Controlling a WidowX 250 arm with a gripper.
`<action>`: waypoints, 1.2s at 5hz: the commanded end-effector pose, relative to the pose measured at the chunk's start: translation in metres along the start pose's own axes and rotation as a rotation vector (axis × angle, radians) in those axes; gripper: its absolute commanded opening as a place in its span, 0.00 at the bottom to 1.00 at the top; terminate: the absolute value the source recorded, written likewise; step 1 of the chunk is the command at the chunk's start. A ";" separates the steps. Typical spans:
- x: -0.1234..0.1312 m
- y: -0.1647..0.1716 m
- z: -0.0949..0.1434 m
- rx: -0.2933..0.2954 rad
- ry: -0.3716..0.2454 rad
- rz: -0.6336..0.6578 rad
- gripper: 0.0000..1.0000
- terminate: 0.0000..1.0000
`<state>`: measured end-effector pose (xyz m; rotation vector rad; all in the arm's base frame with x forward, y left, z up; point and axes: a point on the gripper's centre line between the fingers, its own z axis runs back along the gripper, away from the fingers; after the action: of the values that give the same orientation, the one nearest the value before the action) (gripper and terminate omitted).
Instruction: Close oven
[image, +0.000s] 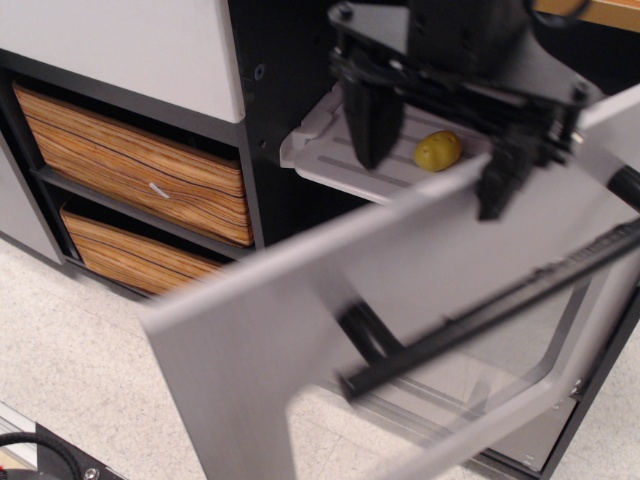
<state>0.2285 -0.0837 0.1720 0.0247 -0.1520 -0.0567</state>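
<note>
— Above the oven door (300, 330), what is the gripper (432, 150) doing?
— Its fingers are spread, holding nothing, over the rack (330, 150) and a small yellow object (438, 150).
— And the door?
— Motion-blurred, wide open; closing appears barely begun.

1. A pale speckled floor (70, 370) fills the lower left of the view.
2. A dark cabinet frame (262, 130) rises from it, with a white panel (130, 45) across its upper left.
3. Two wood-grain drawers sit stacked in the frame: the upper drawer (130, 165) (a small white mark on its front) and the lower drawer (140, 258).
4. A black cable (35, 448) curls at the bottom left corner.
5. Lighting is even and soft.
</note>
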 end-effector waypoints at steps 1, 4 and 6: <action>0.028 0.042 0.038 0.015 -0.064 0.067 1.00 0.00; 0.006 0.035 -0.025 0.047 0.025 0.043 1.00 0.00; 0.025 0.050 -0.090 0.096 -0.004 0.063 1.00 0.00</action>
<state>0.2646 -0.0377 0.0762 0.1142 -0.1246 0.0073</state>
